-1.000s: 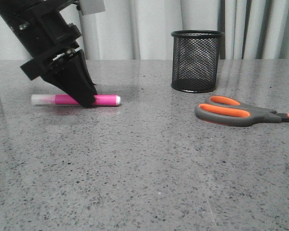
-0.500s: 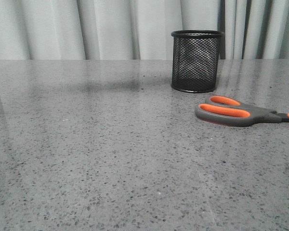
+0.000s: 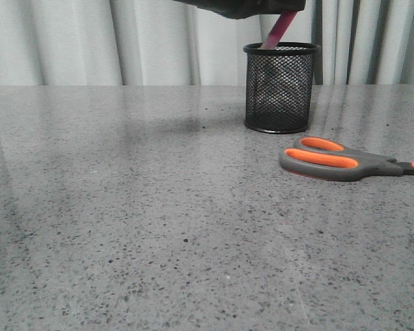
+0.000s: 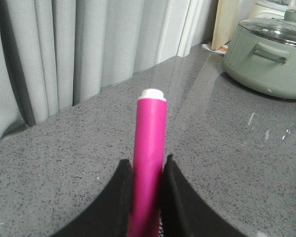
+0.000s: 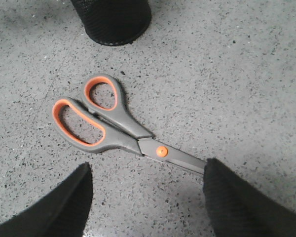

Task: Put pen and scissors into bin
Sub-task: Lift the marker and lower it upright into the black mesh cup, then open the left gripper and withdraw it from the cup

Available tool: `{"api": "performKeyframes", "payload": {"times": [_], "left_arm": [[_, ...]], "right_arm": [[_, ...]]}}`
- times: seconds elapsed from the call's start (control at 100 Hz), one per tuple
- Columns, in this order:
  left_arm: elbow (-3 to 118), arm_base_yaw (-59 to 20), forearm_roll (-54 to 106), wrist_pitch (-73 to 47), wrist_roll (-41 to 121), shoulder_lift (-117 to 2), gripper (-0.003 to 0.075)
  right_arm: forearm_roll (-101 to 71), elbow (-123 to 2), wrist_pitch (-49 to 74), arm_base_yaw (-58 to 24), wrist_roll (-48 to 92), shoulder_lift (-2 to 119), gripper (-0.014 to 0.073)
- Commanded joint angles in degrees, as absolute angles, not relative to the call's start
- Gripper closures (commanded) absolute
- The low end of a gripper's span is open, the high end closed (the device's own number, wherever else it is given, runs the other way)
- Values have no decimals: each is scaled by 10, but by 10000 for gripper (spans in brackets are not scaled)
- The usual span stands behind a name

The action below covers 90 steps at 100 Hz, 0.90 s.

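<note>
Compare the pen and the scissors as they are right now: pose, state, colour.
The pen is clamped between the left gripper fingers and slants down into the bin; the scissors lie flat on the table, untouched, below the open right gripper. The pen is bright pink with a white end; the scissors are dark grey with orange loop linings. The pen is at the bin's mouth; the scissors lie outside it. Both belong in the bin.

front cam sits low, looking across the table [image 3: 159,227] at curtains [image 3: 90,41]; right wrist cam looks down at a slant, close; both catch the scissors [image 5: 113,126] and bin [image 3: 281,87]
</note>
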State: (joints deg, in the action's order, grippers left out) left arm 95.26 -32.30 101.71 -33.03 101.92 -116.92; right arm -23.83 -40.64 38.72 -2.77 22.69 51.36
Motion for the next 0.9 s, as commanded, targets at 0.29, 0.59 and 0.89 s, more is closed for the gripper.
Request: {"api": "performKeyframes", "payload": {"times": [0.29, 0.59, 0.89], "left_arm": [[970, -328, 1059, -346, 1034, -1141, 738], [970, -328, 1044, -369, 1034, -1141, 443], [970, -314, 1047, -373, 1034, -1124, 302]], "right_arm": [[-242, -428, 363, -25, 233, 513, 160], [-242, -428, 363, -25, 233, 513, 160], [-242, -428, 361, -25, 233, 513, 160]]}}
